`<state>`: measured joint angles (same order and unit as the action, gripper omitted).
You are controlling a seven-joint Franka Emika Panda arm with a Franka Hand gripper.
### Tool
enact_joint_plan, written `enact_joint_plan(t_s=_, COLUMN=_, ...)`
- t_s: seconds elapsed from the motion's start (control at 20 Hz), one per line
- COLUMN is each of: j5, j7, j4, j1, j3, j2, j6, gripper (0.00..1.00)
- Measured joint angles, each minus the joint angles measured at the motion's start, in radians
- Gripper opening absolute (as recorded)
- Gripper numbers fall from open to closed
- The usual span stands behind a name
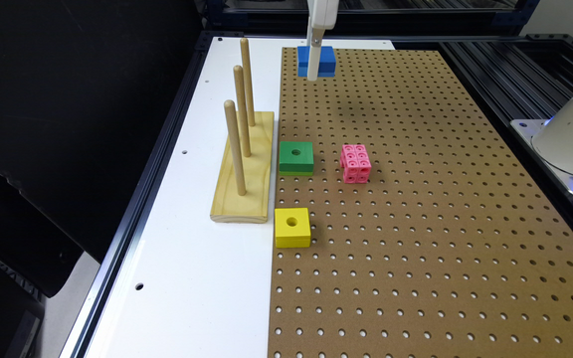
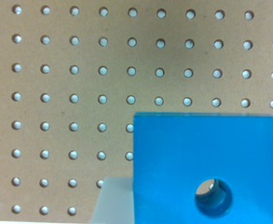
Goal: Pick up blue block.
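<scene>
The gripper (image 1: 313, 69) hangs at the pegboard's (image 1: 416, 199) far end with the blue block (image 1: 324, 59) at its finger; I judge it clamped on the block, which looks clear of the board. To do this well, raise it straight and slowly, keeping the squeeze steady so it cannot tilt.

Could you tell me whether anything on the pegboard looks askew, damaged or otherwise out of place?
Nothing stands out. The green block, yellow block and pink studded cube sit flat and intact on the pegboard; the blue block is at the claw.
</scene>
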<state>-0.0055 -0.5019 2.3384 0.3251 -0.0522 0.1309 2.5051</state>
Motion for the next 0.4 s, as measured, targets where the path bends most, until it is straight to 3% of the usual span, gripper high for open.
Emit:
enact_joint_plan(t_s=0.1, j5=0.0000, j7=0.000, j4=-0.001, j1=0.000, j3=0.000, j2=-0.023, j6=-0.018, gripper=0.00)
enact_joint_plan(t_s=0.3, j5=0.0010, j7=0.000, j4=-0.002, j1=0.000, j3=0.000, j2=-0.112, j6=-0.103, gripper=0.00)
enact_joint_plan(t_s=0.4, j5=0.0014, j7=0.000, j4=-0.002, j1=-0.001, j3=-0.001, j2=-0.132, j6=-0.123, gripper=0.00)
